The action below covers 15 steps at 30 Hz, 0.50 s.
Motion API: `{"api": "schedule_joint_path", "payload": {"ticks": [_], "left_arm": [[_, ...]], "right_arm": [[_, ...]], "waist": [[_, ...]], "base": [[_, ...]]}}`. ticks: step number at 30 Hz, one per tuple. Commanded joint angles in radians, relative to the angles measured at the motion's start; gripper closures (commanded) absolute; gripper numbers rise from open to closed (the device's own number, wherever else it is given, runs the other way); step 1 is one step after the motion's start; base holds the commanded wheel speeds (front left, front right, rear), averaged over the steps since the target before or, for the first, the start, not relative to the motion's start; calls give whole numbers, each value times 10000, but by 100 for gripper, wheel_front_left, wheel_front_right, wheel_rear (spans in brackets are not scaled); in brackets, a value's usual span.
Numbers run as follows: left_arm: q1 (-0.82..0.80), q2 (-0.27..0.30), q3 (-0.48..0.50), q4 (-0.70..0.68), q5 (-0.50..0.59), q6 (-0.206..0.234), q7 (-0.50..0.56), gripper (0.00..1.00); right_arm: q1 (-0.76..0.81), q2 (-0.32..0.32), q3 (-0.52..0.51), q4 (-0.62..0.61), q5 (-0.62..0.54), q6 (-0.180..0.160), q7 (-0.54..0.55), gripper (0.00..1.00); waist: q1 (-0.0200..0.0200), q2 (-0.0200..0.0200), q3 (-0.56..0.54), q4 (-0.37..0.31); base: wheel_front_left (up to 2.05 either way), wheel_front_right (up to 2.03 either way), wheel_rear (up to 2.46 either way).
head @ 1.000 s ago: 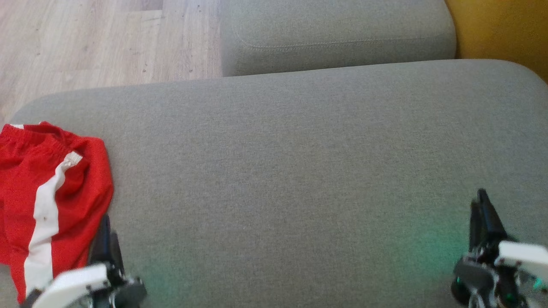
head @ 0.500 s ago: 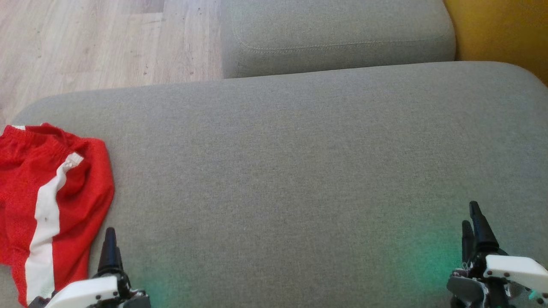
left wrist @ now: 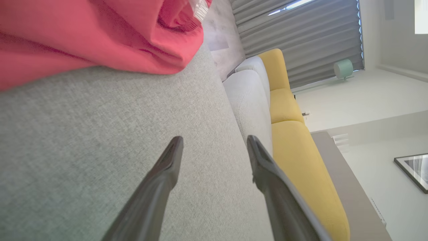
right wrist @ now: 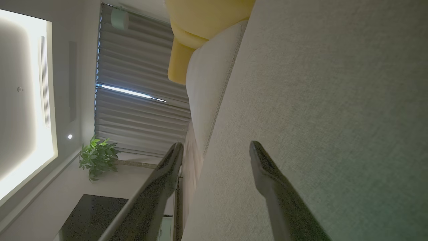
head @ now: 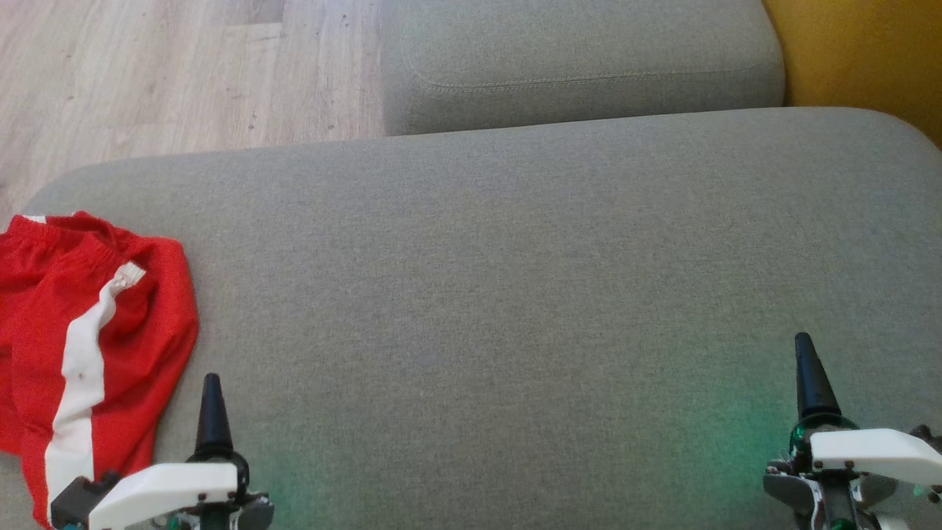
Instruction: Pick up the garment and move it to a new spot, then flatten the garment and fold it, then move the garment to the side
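On a grey sofa seat (head: 515, 280), a pair of red shorts (head: 140, 331) with a white side stripe lies loosely bunched at the far left edge, waistband away from the robot and part of the cloth running off the head view's left side. The left gripper (left wrist: 214, 144) hovers just beside the near hem, its two dark fingers spread apart and holding nothing. The right gripper (right wrist: 215, 147) hangs well away over bare upholstery at the seat's right end, likewise spread and empty. The broad middle of the seat offers the obvious new spot for the shorts.

The pickup looks like the step in hand, though the shorts' place at the side leaves that open to doubt. To do it well, the left arm, being nearest, would likely pinch a single edge of cloth, such as the waistband or a hem, not the heap. It should close firmly on it and lift until the fabric hangs free before carrying it toward the centre. A shallow grab risks taking only the top layer and dragging the rest off the seat's edge.
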Motion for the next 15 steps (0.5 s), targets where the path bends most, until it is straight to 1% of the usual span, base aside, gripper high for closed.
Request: {"api": "schedule_joint_path", "payload": {"ticks": [1, 8, 10, 15], "left_arm": [[-405, 64, -23, -472, 469, 44, -127, 0], [-403, 68, -222, -804, 1468, 194, -334, 0], [-399, 68, -239, -852, 1583, 235, -364, 0], [-354, 75, -347, -1032, 2321, 354, -512, 0]], "right_arm": [[-378, -56, 117, -455, -452, -2, -155, 0], [-357, -61, 376, -688, -1582, -2, -361, 0], [-361, -62, 431, -705, -1724, -2, -391, 0], [-364, -65, 666, -825, -2358, -3, -538, 0]], "waist": [[-1, 0, -7, 9], [-1, 0, 9, -24], [-1, 0, 7, -35], [-1, 0, -48, -82]], "base": [[0, 0, 0], [0, 0, 0], [0, 0, 0], [0, 0, 0]]}}
